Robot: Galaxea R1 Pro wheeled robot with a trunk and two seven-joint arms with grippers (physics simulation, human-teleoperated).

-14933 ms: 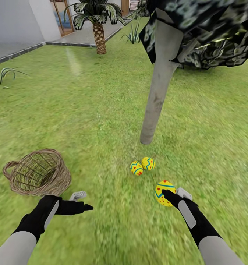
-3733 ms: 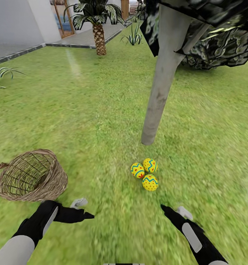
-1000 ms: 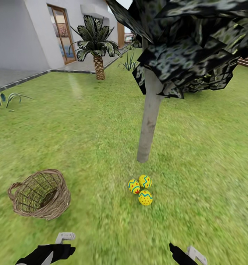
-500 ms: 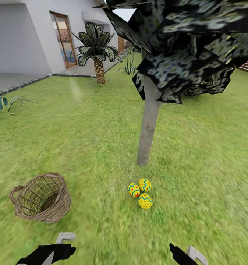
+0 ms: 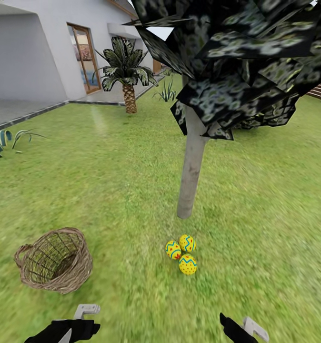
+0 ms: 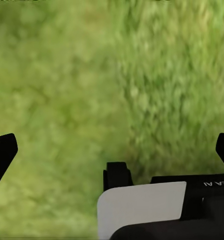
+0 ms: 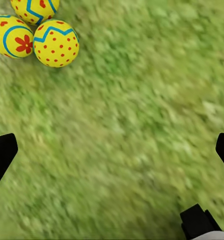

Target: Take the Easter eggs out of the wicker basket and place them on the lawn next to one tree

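Three yellow zigzag-banded Easter eggs [image 5: 182, 251] sit clustered at six o'clock of the pale grey tree trunk [image 5: 191, 171], satisfying the same-tree rule. Tan woven wicker basket [image 5: 55, 260] looks empty; both end effectors [image 6: 112, 155] [image 7: 112, 150] spread wide, holding nothing.

Only partial, mirrored, illegible lettering on left claw [image 6: 112, 155] housing

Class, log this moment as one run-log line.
eggs: three on lawn by tree | basket: empty | left gripper: open | right gripper: open
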